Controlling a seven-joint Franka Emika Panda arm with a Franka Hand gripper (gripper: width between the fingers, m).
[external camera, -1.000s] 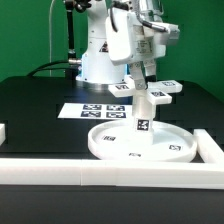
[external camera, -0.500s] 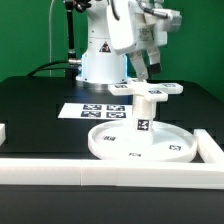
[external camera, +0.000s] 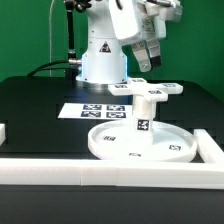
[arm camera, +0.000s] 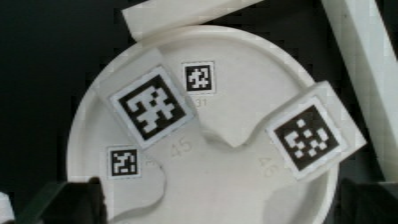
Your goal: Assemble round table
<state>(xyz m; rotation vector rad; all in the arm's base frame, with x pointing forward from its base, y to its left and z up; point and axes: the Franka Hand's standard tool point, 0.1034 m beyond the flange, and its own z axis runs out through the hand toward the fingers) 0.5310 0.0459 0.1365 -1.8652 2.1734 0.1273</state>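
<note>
The round rimmed disc [external camera: 100, 147] lies at the table's front. The short thick cylinder [external camera: 142, 118] stands upright on its middle. The cross-shaped piece [external camera: 150, 91] lies flat on top of the cylinder. My gripper [external camera: 146, 66] hangs open and empty a little above the cross piece, apart from it. In the wrist view the gripper [arm camera: 222, 205] looks down at a tilt on a tagged arm of the cross piece [arm camera: 306, 138] and the disc [arm camera: 267, 60]. Two dark fingers show at the picture's edge with nothing between the jaws.
The marker board [external camera: 90, 110] lies behind the disc, toward the robot base [external camera: 100, 60]. A long white rail [external camera: 110, 172] runs along the front edge, another [external camera: 208, 147] stands at the exterior view's right, and a short one [external camera: 3, 132] at its left.
My gripper was down at the cross piece on the cylinder. It has let go and risen clear. The stacked parts stayed in place.
</note>
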